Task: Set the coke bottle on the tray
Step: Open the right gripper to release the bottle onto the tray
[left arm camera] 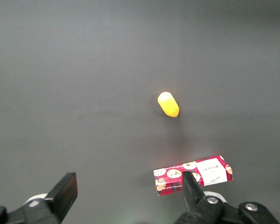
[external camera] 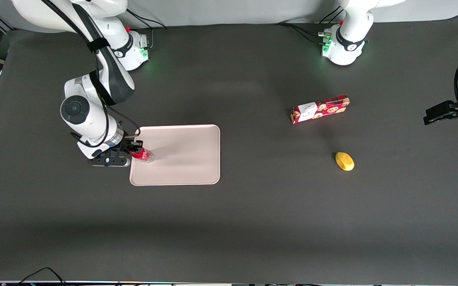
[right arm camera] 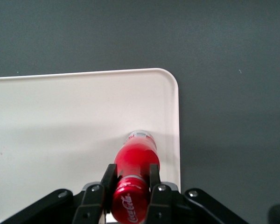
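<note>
The small red coke bottle [external camera: 142, 154] [right arm camera: 135, 165] is held by its neck in my gripper [external camera: 133, 150] [right arm camera: 130, 176], just below the red cap with white script. Both black fingers press against it, so the gripper is shut on the bottle. Its clear base touches or hangs just over the pale pinkish tray [external camera: 189, 155] [right arm camera: 60, 130], close to the rim on the working arm's end. The bottle is about upright, base pointing down. Whether the base rests on the tray surface I cannot tell.
A red cookie box [external camera: 320, 109] [left arm camera: 193, 174] lies toward the parked arm's end of the table. A yellow lemon-like object [external camera: 344, 161] [left arm camera: 168, 104] sits nearer the front camera than the box. Dark table mat surrounds the tray.
</note>
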You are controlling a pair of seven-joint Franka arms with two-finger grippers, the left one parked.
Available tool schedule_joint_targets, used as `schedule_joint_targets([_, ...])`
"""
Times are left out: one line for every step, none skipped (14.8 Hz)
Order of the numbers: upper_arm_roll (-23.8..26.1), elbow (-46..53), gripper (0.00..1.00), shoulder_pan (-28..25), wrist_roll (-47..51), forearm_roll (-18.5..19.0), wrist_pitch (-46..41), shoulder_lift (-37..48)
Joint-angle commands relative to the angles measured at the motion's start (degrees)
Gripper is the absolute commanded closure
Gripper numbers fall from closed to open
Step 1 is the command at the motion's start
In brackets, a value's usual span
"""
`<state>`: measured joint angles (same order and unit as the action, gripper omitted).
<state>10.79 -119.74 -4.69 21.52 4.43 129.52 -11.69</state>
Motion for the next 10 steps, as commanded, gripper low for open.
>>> schedule_joint_targets([-0.16,0.2,0.01,0.3,2.47,1.29,0.55,0.88])
schedule_joint_targets([-0.16,0.3,0.0,0.3,2.74,1.29,0.55,0.71])
schedule_joint_targets([-0.16,0.47,0.0,0.3,2.74,1.29,0.47,0.7])
schedule_joint_targets([-0.16,0.65,0.0,0.3,2.74,1.29,0.38,0.7])
schedule_joint_targets([-0.16,1.34,0.0,0.3,2.74,1.29,0.03,0.7])
schedule_joint_targets([-0.16,2.4,0.0,0.3,2.74,1.29,-1.1,0.88])
schedule_joint_targets([-0.16,4.84,0.0,0.3,2.74,1.29,-3.9,0.97])
schedule_joint_targets([-0.16,8.0,0.0,0.3,2.74,1.29,-8.02,1.05])
schedule_joint_targets([-0.16,11.42,0.0,0.3,2.48,1.29,-11.89,1.32])
schedule_joint_targets([-0.16,14.42,0.0,0.3,1.87,1.29,-14.71,1.67])
